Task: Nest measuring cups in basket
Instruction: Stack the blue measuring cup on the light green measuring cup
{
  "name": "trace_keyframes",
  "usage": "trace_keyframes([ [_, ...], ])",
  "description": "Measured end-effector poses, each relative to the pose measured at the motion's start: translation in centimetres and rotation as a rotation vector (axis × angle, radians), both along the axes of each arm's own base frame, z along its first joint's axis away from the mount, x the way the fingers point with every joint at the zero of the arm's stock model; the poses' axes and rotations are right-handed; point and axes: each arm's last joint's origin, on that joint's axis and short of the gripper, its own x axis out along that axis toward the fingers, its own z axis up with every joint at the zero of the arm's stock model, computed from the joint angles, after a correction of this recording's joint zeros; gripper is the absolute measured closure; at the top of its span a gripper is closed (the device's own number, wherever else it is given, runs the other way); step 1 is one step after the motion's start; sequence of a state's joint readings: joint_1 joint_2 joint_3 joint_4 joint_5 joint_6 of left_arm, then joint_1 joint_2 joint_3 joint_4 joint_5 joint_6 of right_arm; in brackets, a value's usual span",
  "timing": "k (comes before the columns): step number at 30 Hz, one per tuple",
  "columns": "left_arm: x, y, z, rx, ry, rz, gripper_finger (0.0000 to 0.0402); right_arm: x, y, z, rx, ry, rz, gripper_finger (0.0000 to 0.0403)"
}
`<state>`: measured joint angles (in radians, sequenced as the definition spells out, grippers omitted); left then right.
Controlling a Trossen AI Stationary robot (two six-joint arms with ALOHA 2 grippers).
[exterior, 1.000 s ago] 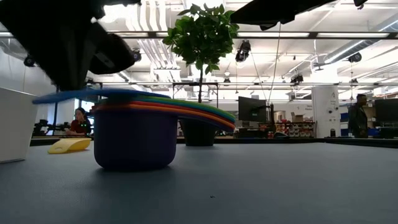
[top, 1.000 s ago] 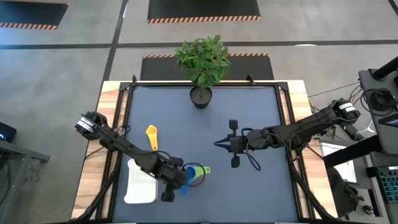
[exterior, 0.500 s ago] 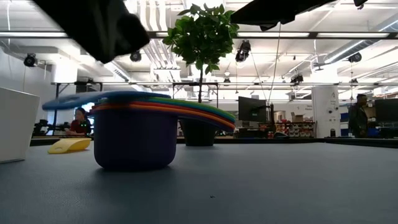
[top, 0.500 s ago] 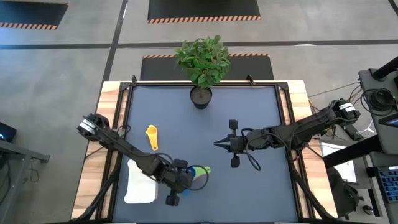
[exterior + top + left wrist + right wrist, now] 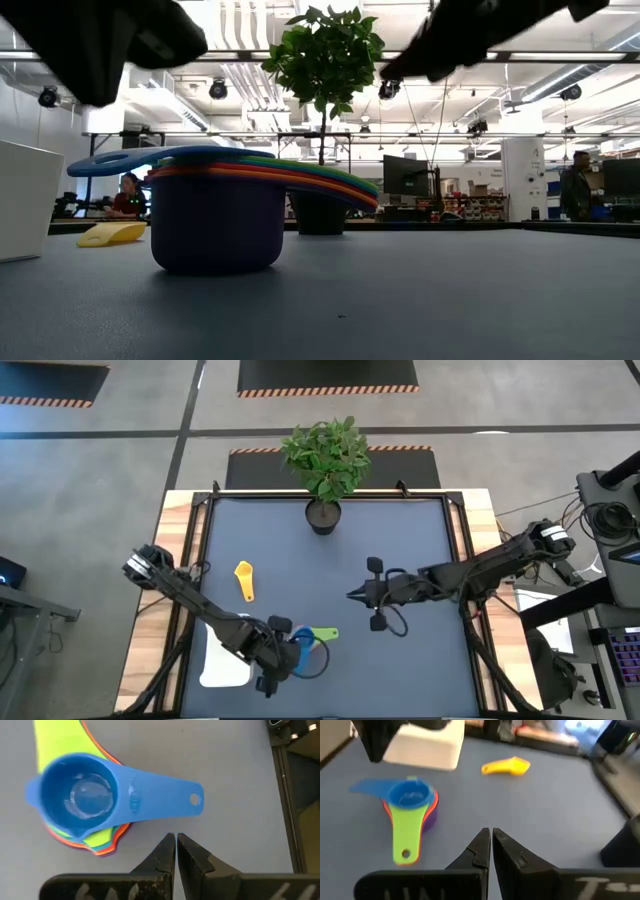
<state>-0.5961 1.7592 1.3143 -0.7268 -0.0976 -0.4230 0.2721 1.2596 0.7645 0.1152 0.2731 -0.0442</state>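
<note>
Left gripper pinched empty beside nested cup stack

Left gripper (image 5: 175, 840) fingers together, holding nothing, just off the blue cup (image 5: 80, 800) handle; on the high view it sits at 7 o'clock of the table (image 5: 420, 540). Blue cup tops the nested stack of measuring cups (image 5: 312, 637), green handle pointing 3 o'clock, stack on the mat, outside the basket (image 5: 222, 660), just right of it. Yellow cup (image 5: 244, 579) lies alone at 9 o'clock. Right gripper (image 5: 352, 596) near centre, fingers together, empty. Potted plant (image 5: 325, 460) at 12 o'clock
</note>
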Motion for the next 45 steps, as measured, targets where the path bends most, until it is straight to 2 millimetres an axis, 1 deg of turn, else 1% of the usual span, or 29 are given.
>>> trace_keyframes([
  [2,-0.2,-0.2,-0.7,-0.014,-0.006,0.010,0.0401,0.5,0.1,-1.1,0.020,0.039,-0.012,0.0394],
  [6,-0.2,-0.4,-2.0,-0.066,-0.047,0.044,0.0401,1.6,0.5,-3.9,0.041,0.125,-0.038,0.0394],
  [9,-0.1,-0.5,-2.3,-0.076,-0.052,0.054,0.0401,2.3,0.7,-5.8,0.039,0.167,-0.047,0.0394],
  [14,0.0,-0.6,-3.1,-0.058,-0.029,0.052,0.0401,3.5,0.5,-7.6,0.036,0.168,-0.060,0.0394],
  [18,0.1,-0.7,-3.4,-0.054,-0.027,0.048,0.0401,4.3,0.5,-8.1,0.013,0.180,-0.054,0.0394],
  [21,0.4,-0.8,-3.2,-0.073,-0.059,0.048,0.0401,5.2,0.8,-8.3,0.010,0.187,-0.030,0.0394],
  [29,0.9,-0.9,-2.9,-0.053,-0.138,0.077,0.0401,6.8,1.6,-8.8,0.050,0.211,0.097,0.0394],
  [34,1.0,-0.9,-2.8,-0.059,-0.154,0.081,0.0401,7.0,2.6,-8.4,0.053,0.204,0.165,0.0394],
  [36,1.2,-1.1,-2.3,-0.064,-0.162,0.081,0.0402,6.9,2.8,-8.3,0.046,0.203,0.175,0.0394],
  [38,1.2,-1.2,-1.6,-0.061,-0.143,0.075,0.0402,6.9,2.8,-8.2,0.044,0.200,0.178,0.0394],
  [41,0.4,-1.3,-1.0,-0.024,-0.039,0.048,0.0402,6.9,2.8,-8.2,0.043,0.199,0.176,0.0394],
  [45,-0.4,-1.6,-1.4,0.001,-0.002,0.010,0.0402,6.9,2.7,-8.2,0.027,0.199,0.153,0.0394],
])
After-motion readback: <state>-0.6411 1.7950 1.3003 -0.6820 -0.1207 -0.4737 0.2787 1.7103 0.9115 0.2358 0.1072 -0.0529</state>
